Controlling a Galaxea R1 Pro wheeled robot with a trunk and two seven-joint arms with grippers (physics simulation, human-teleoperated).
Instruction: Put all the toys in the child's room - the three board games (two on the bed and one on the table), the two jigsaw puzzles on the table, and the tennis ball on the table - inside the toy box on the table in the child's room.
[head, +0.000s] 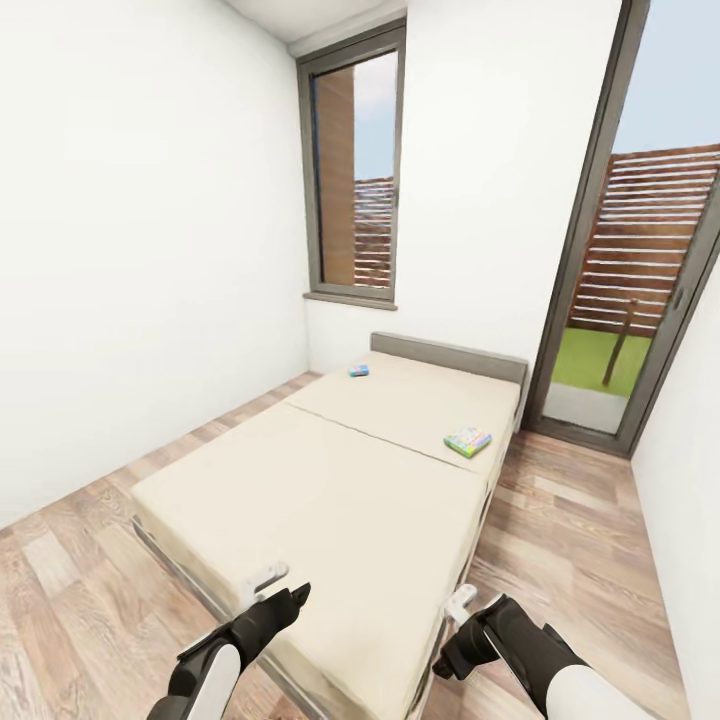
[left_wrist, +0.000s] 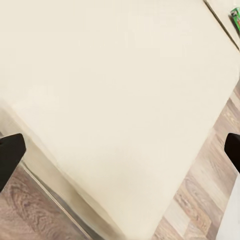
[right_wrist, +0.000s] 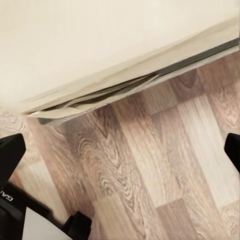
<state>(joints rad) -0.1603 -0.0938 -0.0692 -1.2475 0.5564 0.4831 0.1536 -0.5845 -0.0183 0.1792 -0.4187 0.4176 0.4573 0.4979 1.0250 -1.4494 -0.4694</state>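
Observation:
Two board games lie on the bed (head: 330, 500) in the child's room. A teal-blue one (head: 358, 371) rests near the headboard on the far left. A green-edged colourful one (head: 467, 441) sits by the mattress's right edge, and its corner (left_wrist: 235, 17) shows in the left wrist view. My left gripper (head: 275, 590) (left_wrist: 120, 152) hovers open over the foot of the mattress. Open as well, my right gripper (head: 468, 615) (right_wrist: 120, 152) hangs over the wood floor beside the bed's right corner. The table, toy box, jigsaw puzzles and tennis ball are out of view.
White walls close in on the left and right. A tall window (head: 355, 170) stands behind the bed, and a glass door (head: 630, 250) at the far right. Wood-plank floor (head: 570, 540) runs along both sides of the bed.

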